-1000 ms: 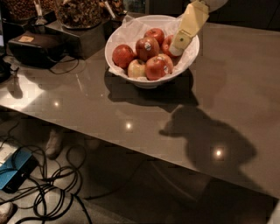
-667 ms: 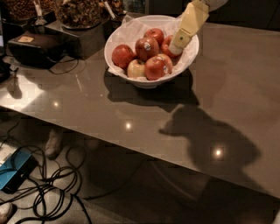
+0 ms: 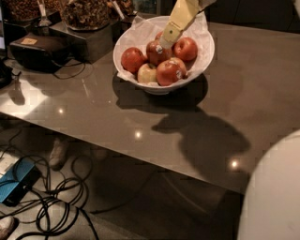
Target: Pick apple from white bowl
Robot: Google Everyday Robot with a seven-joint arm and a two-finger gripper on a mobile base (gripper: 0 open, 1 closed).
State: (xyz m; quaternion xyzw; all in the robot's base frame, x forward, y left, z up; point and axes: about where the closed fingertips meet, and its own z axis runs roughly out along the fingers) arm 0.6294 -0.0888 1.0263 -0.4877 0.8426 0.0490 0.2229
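Observation:
The white bowl [image 3: 161, 88] stands on the grey table near its far edge, lined with crumpled white paper and holding several apples. The dark red apple [image 3: 154, 54] with a small white sticker on top lies in the middle of the bowl. My cream-coloured gripper [image 3: 165, 43] reaches down from the top of the view, its tip on or just above this apple's top right side. A red apple with a sticker [image 3: 168, 72], a pale yellow-green apple [image 3: 147, 73] and other red apples [image 3: 186, 48] lie around it.
A dark box [image 3: 40, 49] with cables and jars of snacks [image 3: 86, 11] stand at the table's far left. The table's front edge [image 3: 140, 161] runs diagonally. Cables and a blue device [image 3: 16, 183] lie on the floor. A white rounded robot part [image 3: 276, 192] fills the bottom right.
The gripper has moved left across the bowl, from its right side to the middle dark red apple. The white robot part has come into view at the bottom right.

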